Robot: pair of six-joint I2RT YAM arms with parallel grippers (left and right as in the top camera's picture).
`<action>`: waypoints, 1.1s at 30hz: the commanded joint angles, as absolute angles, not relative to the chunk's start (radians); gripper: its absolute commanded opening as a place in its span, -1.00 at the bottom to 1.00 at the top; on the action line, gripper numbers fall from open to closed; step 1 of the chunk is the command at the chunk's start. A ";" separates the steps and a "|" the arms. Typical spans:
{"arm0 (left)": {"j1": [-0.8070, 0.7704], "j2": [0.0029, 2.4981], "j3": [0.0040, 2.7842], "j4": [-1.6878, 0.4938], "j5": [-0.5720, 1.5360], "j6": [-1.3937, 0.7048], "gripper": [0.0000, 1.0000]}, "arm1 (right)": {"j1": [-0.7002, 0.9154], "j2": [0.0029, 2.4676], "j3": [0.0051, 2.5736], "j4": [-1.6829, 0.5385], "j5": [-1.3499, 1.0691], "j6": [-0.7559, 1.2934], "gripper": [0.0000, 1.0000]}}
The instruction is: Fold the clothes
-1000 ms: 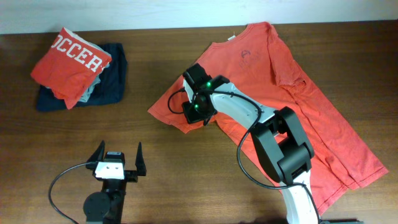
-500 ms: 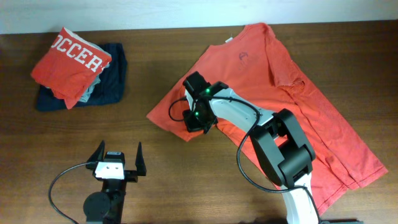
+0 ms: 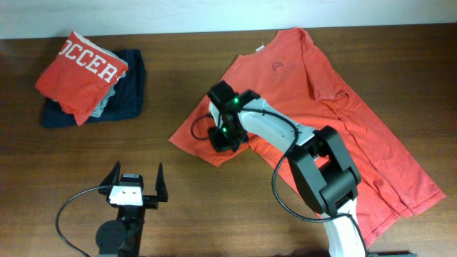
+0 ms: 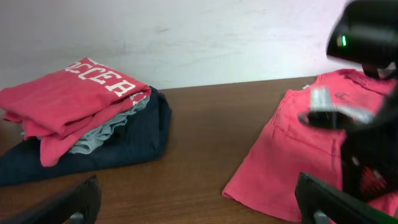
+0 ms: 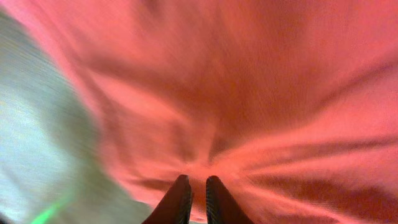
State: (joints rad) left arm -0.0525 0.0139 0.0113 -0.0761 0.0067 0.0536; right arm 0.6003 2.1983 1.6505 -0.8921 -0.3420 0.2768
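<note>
We see the coral-red T-shirt [image 3: 343, 121] spread flat over the right half of the wooden surface [image 3: 214, 207]. Its collar points toward the far edge and its hem lies near the front right corner. One short sleeve [image 3: 191, 134] reaches out toward the middle of the surface.

The right gripper [image 3: 223, 139] is down on this sleeve, where it meets the body of the shirt. In the right wrist view its fingers [image 5: 178, 198] stand almost together, with only a thin slit between them. The cloth puckers in creases that run to their tips, so we read them as letting go of a pinch of the fabric. That view is blurred.

The left gripper [image 3: 138, 171] sits near the front edge on the left, well apart from the shirt. Its fingers are spread wide with nothing between them.

At the far left corner lies a pile. A folded red shirt [image 3: 82, 68] with white block letters rests on a grey layer and on a dark navy garment [image 3: 130, 100].
</note>
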 commanded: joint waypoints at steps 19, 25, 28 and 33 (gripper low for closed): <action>-0.056 0.008 0.009 -0.083 0.003 0.070 0.99 | 0.062 2.151 2.080 -1.351 0.013 0.213 -0.10; -0.056 0.008 0.009 -0.083 0.003 0.070 0.99 | -0.130 2.151 2.080 -1.346 -0.017 0.213 0.27; -0.056 0.008 0.009 -0.083 0.003 0.070 0.99 | -0.196 2.151 2.080 -1.319 -0.022 0.213 0.28; -0.056 0.008 0.009 -0.083 0.003 0.069 0.99 | -0.263 2.152 2.080 -1.247 -0.064 0.156 0.28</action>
State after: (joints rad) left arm -0.0525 0.0139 0.0113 -0.0757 0.0067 0.0536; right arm -0.2417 2.1811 2.0686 -1.2675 -0.0284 0.1982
